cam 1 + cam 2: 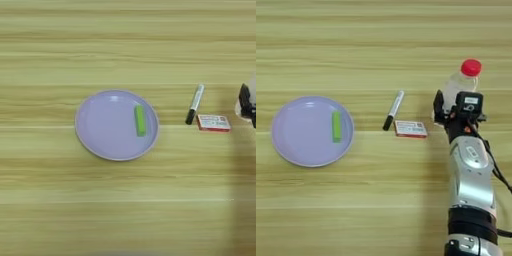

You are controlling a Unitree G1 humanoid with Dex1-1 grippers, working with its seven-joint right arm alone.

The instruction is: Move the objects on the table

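Observation:
A clear plastic bottle (458, 84) with a red cap (471, 67) stands at the right of the table (381, 200). My right gripper (454, 107) is shut on its lower body, one black finger (438, 105) showing on its left side. Left of it lies a small red-and-white flat box (411, 129), and a white marker (393, 110) with its black cap toward me. A small green bar (336, 126) lies on the right half of the round lavender plate (298, 132) at the left. Whether the bottle's base touches the table is hidden.
My silver forearm (471, 185) runs from the bottom edge up to the gripper, right of the box. In the left eye view only the gripper's edge (245, 97) shows at the right border.

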